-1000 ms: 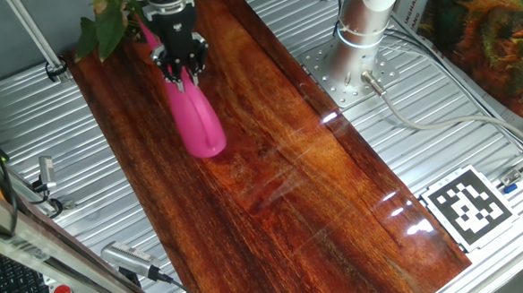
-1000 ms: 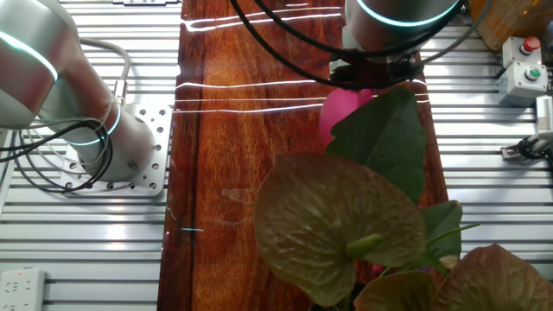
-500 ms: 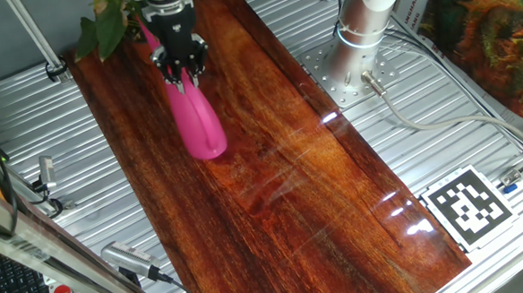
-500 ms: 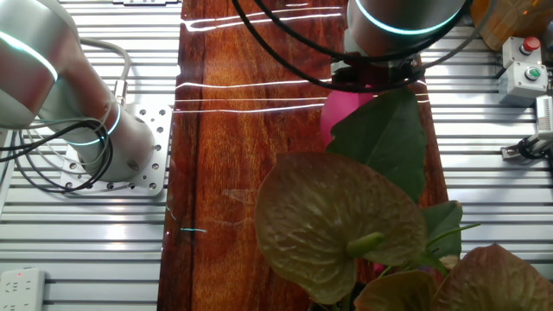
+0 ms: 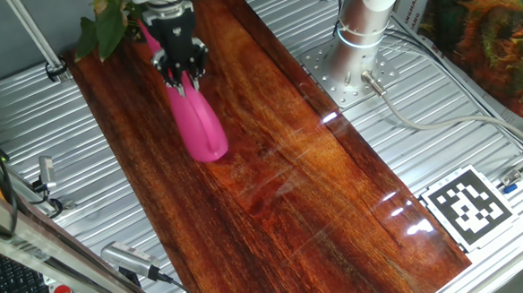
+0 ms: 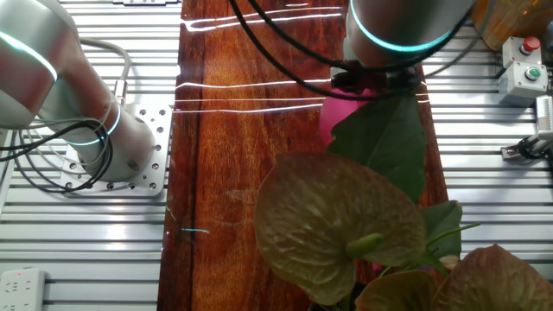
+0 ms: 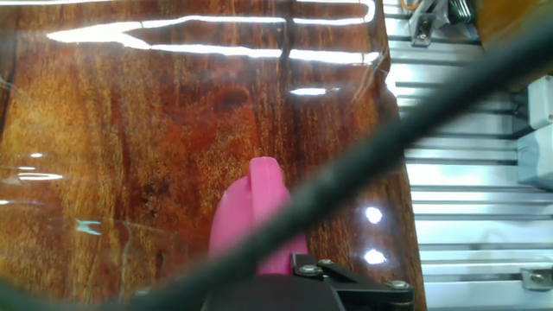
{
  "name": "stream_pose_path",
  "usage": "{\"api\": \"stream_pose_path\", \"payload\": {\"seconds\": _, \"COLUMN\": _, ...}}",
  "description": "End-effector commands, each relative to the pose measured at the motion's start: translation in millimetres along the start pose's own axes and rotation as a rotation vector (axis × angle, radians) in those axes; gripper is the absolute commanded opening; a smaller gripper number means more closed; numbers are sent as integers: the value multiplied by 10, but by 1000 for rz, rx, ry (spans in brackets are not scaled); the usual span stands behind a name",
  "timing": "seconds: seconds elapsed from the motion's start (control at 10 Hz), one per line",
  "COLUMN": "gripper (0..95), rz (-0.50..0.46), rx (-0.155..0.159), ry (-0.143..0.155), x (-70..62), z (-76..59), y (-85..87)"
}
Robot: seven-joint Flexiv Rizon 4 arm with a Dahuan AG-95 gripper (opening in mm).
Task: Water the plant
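Dark wooden surface [image 5: 281,181] spans the metal bench; pink watering can [image 5: 196,123] lies tilted across its far end, spout end toward the plant [image 5: 103,25] (leaves at the far corner, partly cut off). Tool [image 5: 183,68] pinches the can's upper part, fingers pressed onto it; hand view shows pink body just below.

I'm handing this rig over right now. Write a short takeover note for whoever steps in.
Hand: closed on the pink watering can, near its upper end.
Can: held tilted over the wooden board, near the plant at the board's far corner.
Plant: its leaves overlap the can in the other fixed view.
Done: can grasped and brought next to the plant.
Left: no water visible in any view; finish pouring, then set the can down.
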State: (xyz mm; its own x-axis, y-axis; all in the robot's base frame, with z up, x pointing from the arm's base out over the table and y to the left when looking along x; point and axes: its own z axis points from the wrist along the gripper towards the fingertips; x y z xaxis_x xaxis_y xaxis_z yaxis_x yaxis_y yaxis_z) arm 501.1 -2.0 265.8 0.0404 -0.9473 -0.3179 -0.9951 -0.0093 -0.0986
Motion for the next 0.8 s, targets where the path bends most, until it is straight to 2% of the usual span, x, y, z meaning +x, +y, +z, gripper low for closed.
{"api": "stream_pose_path", "payload": {"seconds": 0.1, "gripper": 0, "rz": -13, "rx": 6, "ry": 13, "x": -18, "z": -523, "y": -2}}
{"api": "stream_pose_path", "payload": {"seconds": 0.8, "gripper": 0, "rz": -15, "rx": 6, "ry": 11, "x": -16, "z": -520, "y": -2}}
